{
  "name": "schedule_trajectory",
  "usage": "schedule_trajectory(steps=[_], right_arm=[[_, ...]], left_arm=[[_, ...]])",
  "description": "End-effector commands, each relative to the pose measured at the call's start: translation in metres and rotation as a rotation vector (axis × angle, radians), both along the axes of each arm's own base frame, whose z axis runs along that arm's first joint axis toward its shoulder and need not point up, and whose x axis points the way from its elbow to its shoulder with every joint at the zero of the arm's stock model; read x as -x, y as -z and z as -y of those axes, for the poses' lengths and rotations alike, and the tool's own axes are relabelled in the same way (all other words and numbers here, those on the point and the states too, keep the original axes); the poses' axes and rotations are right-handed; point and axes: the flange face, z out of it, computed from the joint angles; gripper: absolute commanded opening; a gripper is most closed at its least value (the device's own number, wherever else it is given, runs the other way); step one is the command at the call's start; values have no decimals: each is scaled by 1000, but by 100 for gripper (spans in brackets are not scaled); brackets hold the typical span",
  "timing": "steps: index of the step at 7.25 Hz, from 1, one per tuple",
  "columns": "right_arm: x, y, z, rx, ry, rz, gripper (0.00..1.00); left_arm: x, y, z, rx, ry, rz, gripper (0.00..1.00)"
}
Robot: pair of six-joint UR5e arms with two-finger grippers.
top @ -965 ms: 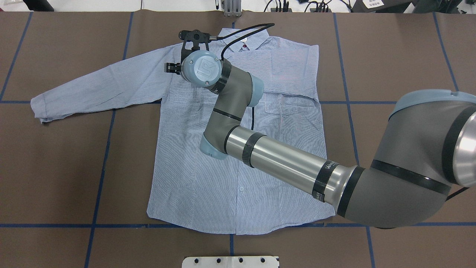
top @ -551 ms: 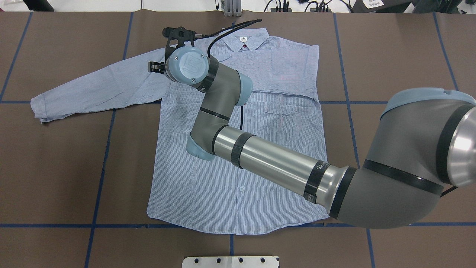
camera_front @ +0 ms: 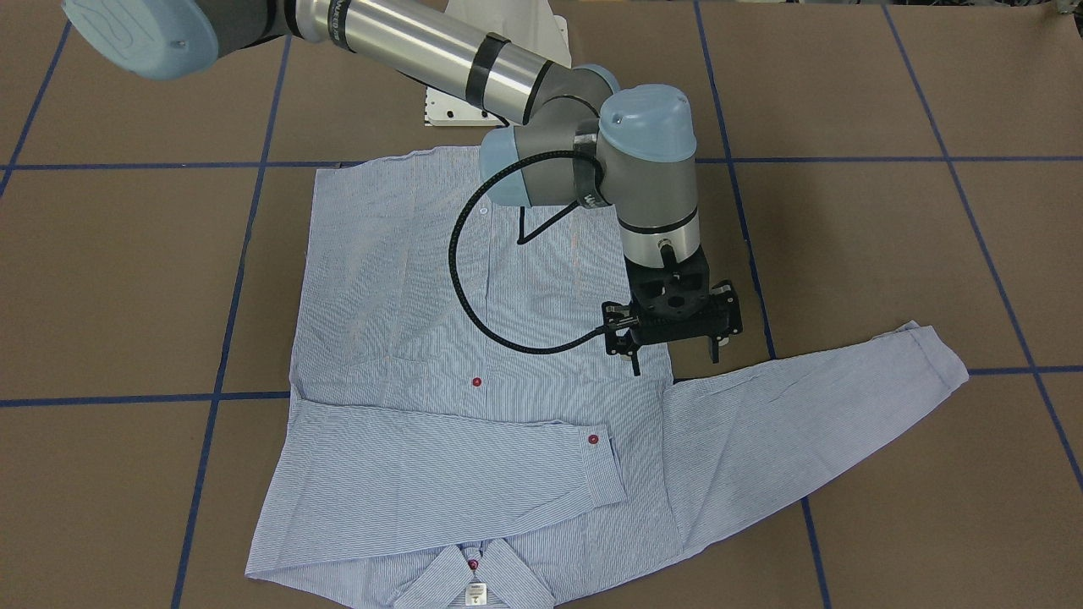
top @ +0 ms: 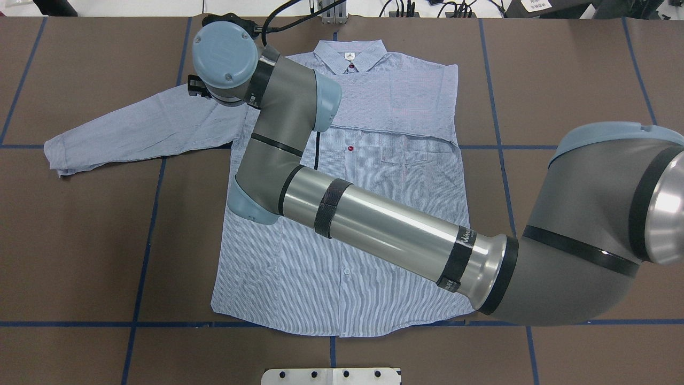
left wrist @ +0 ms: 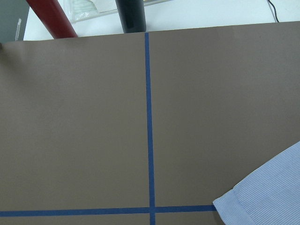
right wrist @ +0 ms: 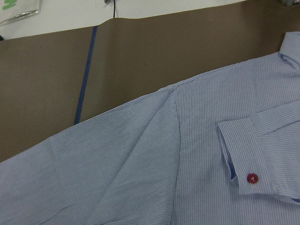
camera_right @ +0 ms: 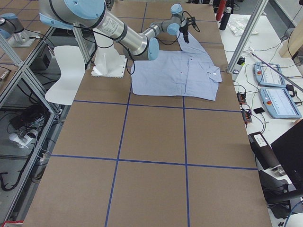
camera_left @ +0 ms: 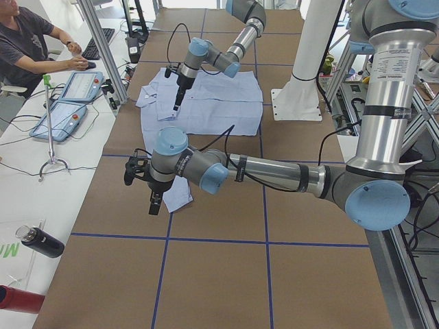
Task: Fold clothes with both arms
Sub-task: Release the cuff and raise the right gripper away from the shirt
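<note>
Second-sleeve fold in hand: right gripper [camera_front: 674,353] hovers with fingers spread and empty, shirt [camera_front: 406,321] flat below them at the shoulder of the outstretched sleeve [camera_front: 812,397], left gripper [camera_left: 154,204] near its cuff, also empty, finger opening unreadable; next move likely needs both to descend and pinch.

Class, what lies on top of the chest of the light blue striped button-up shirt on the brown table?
One long sleeve of the shirt lies folded across the chest, its cuff showing a red button. Fabric under that sleeve is hidden.
</note>
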Motion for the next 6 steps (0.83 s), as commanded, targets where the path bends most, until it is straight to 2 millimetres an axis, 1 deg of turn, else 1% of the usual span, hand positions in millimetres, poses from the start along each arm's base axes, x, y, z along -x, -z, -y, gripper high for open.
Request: schedule_trajectory(steps=[1,2,3,4,5,6], right_arm=[[-53,10,-3,166,92,-85,99],[-73,3,-4,219,108,-116,99],[-101,-9,-3,263,119,-153,99],[-127,-22,-9,264,142,-205,99],[-153,-26,-7,268,157,-263,99],[-180,-36,2,282,158,-304,99]], left_arm=[[-72,8,-8,77,90,-84,99],[-104,1,-18,88,148,-86,99],[-126,-5,-23,104,193,-79,98],[-141,-13,-24,122,211,-62,98],[-164,-23,-27,123,233,-27,96],[-184,-38,-32,117,246,-36,94]])
